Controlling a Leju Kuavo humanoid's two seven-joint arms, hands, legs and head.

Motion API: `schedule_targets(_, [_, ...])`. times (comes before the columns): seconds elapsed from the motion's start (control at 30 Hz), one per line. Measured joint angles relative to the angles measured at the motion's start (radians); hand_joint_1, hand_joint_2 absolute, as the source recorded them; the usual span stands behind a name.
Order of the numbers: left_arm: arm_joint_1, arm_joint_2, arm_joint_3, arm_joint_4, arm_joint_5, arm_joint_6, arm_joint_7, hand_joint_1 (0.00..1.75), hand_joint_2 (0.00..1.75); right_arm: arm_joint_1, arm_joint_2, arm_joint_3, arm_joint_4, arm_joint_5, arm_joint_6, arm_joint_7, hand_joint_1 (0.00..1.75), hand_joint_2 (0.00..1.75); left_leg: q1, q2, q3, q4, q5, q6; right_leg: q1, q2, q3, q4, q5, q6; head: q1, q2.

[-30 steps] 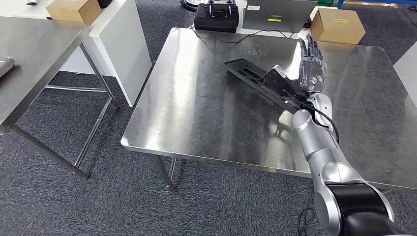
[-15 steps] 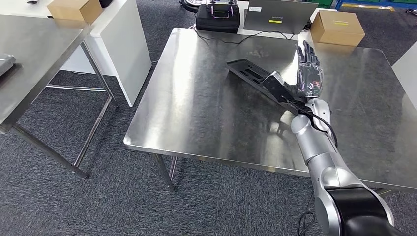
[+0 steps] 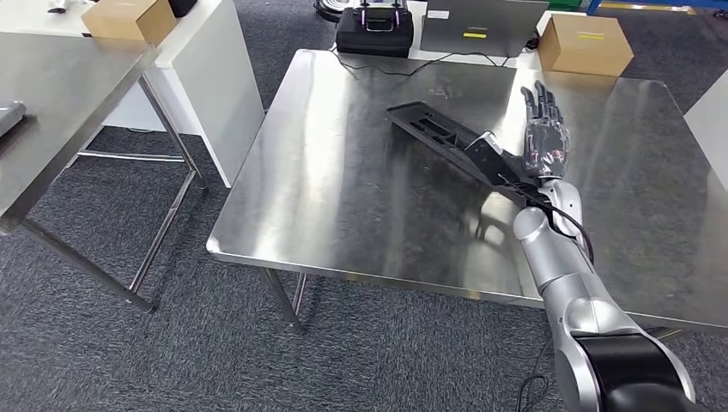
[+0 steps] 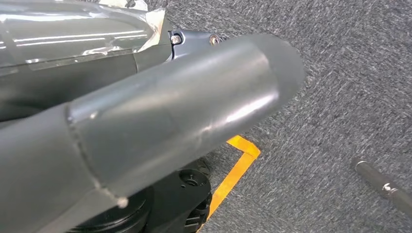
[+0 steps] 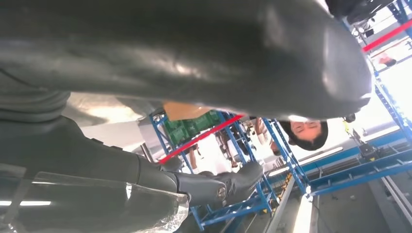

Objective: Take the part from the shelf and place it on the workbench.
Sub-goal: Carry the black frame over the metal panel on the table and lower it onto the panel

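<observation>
The part (image 3: 446,142), a long black plastic piece, lies flat and slantwise on the steel workbench (image 3: 343,172). Its near end reaches the wrist of my right hand (image 3: 545,142). That hand hovers over the right side of the workbench with its fingers straight and spread, holding nothing. In the right wrist view the thick grey thumb (image 5: 194,48) and dark fingers (image 5: 218,187) stand apart with nothing between them. My left hand (image 4: 170,111) hangs above the carpet in the left wrist view; how its fingers lie is hidden.
At the workbench's far edge stand a black case (image 3: 373,30), a grey laptop (image 3: 481,26) and a cardboard box (image 3: 588,43). A second steel table (image 3: 60,94) and a white cabinet (image 3: 223,77) stand to the left. A person (image 5: 306,133) appears by blue racks.
My right hand has barely moved, and its wrist is still at the part's near end. The part stays lying on the workbench. The camera has shifted slightly.
</observation>
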Motion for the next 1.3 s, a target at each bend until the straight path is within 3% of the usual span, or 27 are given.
schedule_targets(0.07, [0.000,0.000,0.001,0.000,0.000,0.000,0.000,0.00,0.00,-0.003,0.000,0.000,0.000,-0.006,0.003,-0.005,0.00,0.00,0.007,0.003,-0.035,0.087,-0.065,-0.014,-0.002,-0.002,-0.005,-0.001,0.005,-0.014,-0.002,0.000])
schedule_targets(0.13, [0.000,0.000,0.001,0.000,0.000,0.000,0.000,0.00,0.00,-0.004,0.000,0.000,0.001,-0.009,0.005,-0.008,0.00,0.00,0.016,0.005,-0.088,0.219,-0.133,-0.025,0.000,-0.004,-0.013,-0.001,0.010,-0.022,-0.003,0.000])
schedule_targets(0.17, [0.000,-0.001,0.002,0.000,0.000,0.000,0.000,0.00,0.00,-0.003,0.000,0.000,0.002,-0.010,0.006,-0.009,0.00,0.00,0.019,0.005,-0.103,0.259,-0.145,-0.027,0.001,-0.005,-0.017,-0.001,0.013,-0.023,-0.003,0.000])
schedule_targets(0.2, [0.000,-0.001,0.003,0.000,0.000,0.000,0.000,0.00,0.00,-0.003,0.000,0.000,0.004,-0.011,0.007,-0.009,0.00,0.00,0.022,0.006,-0.100,0.265,-0.138,-0.028,0.002,-0.005,-0.020,0.000,0.016,-0.023,-0.003,0.000])
schedule_targets(0.23, [0.000,0.000,0.004,0.000,0.000,0.000,0.000,0.00,0.00,-0.003,0.000,0.000,0.005,-0.011,0.007,-0.009,0.00,0.00,0.023,0.007,-0.076,0.229,-0.112,-0.028,0.002,-0.005,-0.022,0.000,0.018,-0.021,-0.003,0.000])
schedule_targets(0.3, [-0.001,0.000,0.008,0.000,0.000,0.000,0.000,0.00,0.00,-0.004,-0.001,0.000,0.005,-0.012,0.008,-0.011,0.00,0.00,0.025,0.008,0.008,0.090,-0.054,-0.024,0.003,-0.005,-0.025,0.001,0.023,-0.014,-0.003,0.000])
schedule_targets(0.37, [-0.002,0.001,0.010,0.000,0.000,-0.001,-0.001,0.00,0.00,-0.009,-0.004,0.000,0.006,-0.020,0.009,-0.015,0.00,0.00,0.020,0.007,0.058,-0.002,-0.027,-0.017,0.004,-0.005,-0.028,0.001,0.031,-0.002,-0.002,0.000])
schedule_targets(0.43, [-0.002,0.001,0.011,0.000,0.000,-0.002,-0.002,0.00,0.00,-0.013,-0.007,0.000,0.008,-0.031,0.008,-0.021,0.00,0.00,0.013,0.005,0.054,-0.013,-0.020,-0.009,0.005,-0.005,-0.031,-0.002,0.042,0.015,-0.001,0.000])
schedule_targets(0.5, [-0.002,-0.001,0.011,0.000,-0.001,-0.003,-0.004,0.00,0.00,-0.014,-0.013,0.002,0.009,-0.041,0.007,-0.023,0.00,0.00,0.013,0.007,0.045,-0.021,-0.004,0.008,0.002,-0.006,-0.041,0.006,0.036,0.024,-0.001,0.000])
schedule_targets(0.57, [-0.002,-0.001,0.011,0.000,-0.001,-0.003,-0.006,0.00,0.00,-0.013,-0.021,0.003,0.010,-0.050,0.006,-0.022,0.00,0.00,0.014,0.009,0.029,-0.028,0.017,0.026,0.001,-0.006,-0.078,0.082,-0.021,0.016,0.001,0.000])
schedule_targets(0.63, [-0.002,-0.001,0.012,0.000,-0.002,-0.003,-0.007,0.00,0.00,-0.011,-0.029,0.004,0.012,-0.055,0.006,-0.020,0.00,0.00,0.009,0.009,0.008,-0.028,0.032,0.035,0.003,-0.005,-0.127,0.221,-0.096,0.008,0.001,0.000])
schedule_targets(0.67, [-0.002,-0.001,0.012,0.000,-0.002,-0.003,-0.008,0.00,0.00,-0.008,-0.031,0.004,0.013,-0.057,0.006,-0.019,0.00,0.00,0.006,0.009,-0.003,-0.027,0.040,0.037,0.004,-0.005,-0.140,0.275,-0.117,0.010,0.002,0.000])
schedule_targets(0.7, [-0.002,-0.002,0.012,0.000,-0.003,-0.003,-0.008,0.00,0.00,-0.004,-0.032,0.004,0.014,-0.058,0.006,-0.019,0.00,0.00,0.003,0.009,-0.012,-0.027,0.047,0.038,0.005,-0.005,-0.136,0.296,-0.123,0.014,0.001,0.000])
schedule_targets(0.73, [-0.002,-0.002,0.012,0.000,-0.003,-0.003,-0.008,0.00,0.00,-0.001,-0.033,0.004,0.015,-0.059,0.006,-0.020,0.00,0.00,0.001,0.009,-0.020,-0.027,0.053,0.038,0.006,-0.005,-0.110,0.275,-0.114,0.020,0.001,0.000])
schedule_targets(0.8, [-0.003,-0.003,0.012,0.000,-0.004,-0.003,-0.008,0.00,0.00,0.002,-0.035,0.004,0.015,-0.062,0.006,-0.022,0.00,0.00,-0.002,0.009,-0.031,-0.025,0.064,0.035,0.009,-0.005,-0.012,0.135,-0.080,0.025,0.001,0.000])
schedule_targets(0.87, [-0.004,-0.003,0.012,0.000,-0.004,-0.003,-0.008,0.00,0.00,0.002,-0.039,0.005,0.015,-0.065,0.006,-0.025,0.00,0.00,-0.005,0.008,-0.040,-0.023,0.075,0.027,0.019,-0.006,0.068,0.012,-0.059,0.016,0.001,0.000])
schedule_targets(0.9, [-0.004,-0.003,0.012,0.000,-0.005,-0.003,-0.008,0.00,0.00,0.002,-0.040,0.005,0.015,-0.066,0.005,-0.026,0.00,0.00,-0.006,0.008,-0.043,-0.022,0.081,0.022,0.023,-0.006,0.083,-0.013,-0.057,0.010,0.001,0.000])
schedule_targets(0.93, [-0.004,-0.003,0.012,0.000,-0.005,-0.003,-0.008,0.00,0.00,0.002,-0.041,0.005,0.015,-0.067,0.005,-0.027,0.00,0.00,-0.006,0.008,-0.046,-0.022,0.087,0.015,0.026,-0.007,0.084,-0.017,-0.053,0.003,0.001,0.000])
schedule_targets(1.0, [-0.004,-0.002,0.012,0.000,-0.006,-0.003,-0.008,0.00,0.00,0.002,-0.042,0.005,0.015,-0.067,0.005,-0.027,0.00,0.00,-0.005,0.008,-0.054,-0.015,0.083,0.003,0.018,-0.008,0.073,-0.024,-0.039,-0.012,0.001,0.000])
schedule_targets(1.07, [-0.004,-0.001,0.012,0.000,-0.007,-0.003,-0.008,0.00,0.00,0.002,-0.040,0.006,0.015,-0.068,0.005,-0.028,0.00,0.00,0.000,0.007,-0.082,0.048,0.020,-0.012,0.008,-0.011,0.057,-0.029,-0.021,-0.030,-0.001,0.000])
schedule_targets(1.13, [-0.004,-0.001,0.012,0.000,-0.009,-0.003,-0.008,0.00,0.00,0.003,-0.039,0.007,0.015,-0.071,0.005,-0.029,0.00,0.00,0.010,0.007,-0.125,0.179,-0.074,-0.028,0.009,-0.012,0.036,-0.028,-0.004,-0.036,-0.004,0.000])
schedule_targets(1.17, [-0.004,-0.001,0.012,0.000,-0.011,-0.003,-0.008,0.00,0.00,0.005,-0.039,0.007,0.015,-0.073,0.005,-0.029,0.00,0.00,0.015,0.008,-0.141,0.238,-0.099,-0.034,0.009,-0.012,0.024,-0.027,0.005,-0.034,-0.004,0.000])
schedule_targets(1.2, [-0.004,-0.001,0.012,0.000,-0.011,-0.003,-0.008,0.00,0.00,0.007,-0.040,0.007,0.015,-0.075,0.005,-0.029,0.00,0.00,0.020,0.008,-0.143,0.272,-0.103,-0.038,0.008,-0.012,0.013,-0.026,0.013,-0.032,-0.004,0.000])
schedule_targets(1.23, [-0.005,-0.001,0.012,0.000,-0.011,-0.003,-0.008,0.00,0.00,0.010,-0.040,0.007,0.015,-0.078,0.005,-0.029,0.00,0.00,0.024,0.009,-0.127,0.269,-0.085,-0.042,0.007,-0.012,0.002,-0.024,0.021,-0.028,-0.004,0.000])
schedule_targets(1.3, [-0.008,-0.001,0.012,0.000,-0.012,-0.003,-0.008,0.00,0.00,0.014,-0.041,0.007,0.015,-0.084,0.005,-0.028,0.00,0.00,0.030,0.009,-0.041,0.162,-0.034,-0.044,0.004,-0.012,-0.018,-0.016,0.033,-0.018,-0.004,0.000])
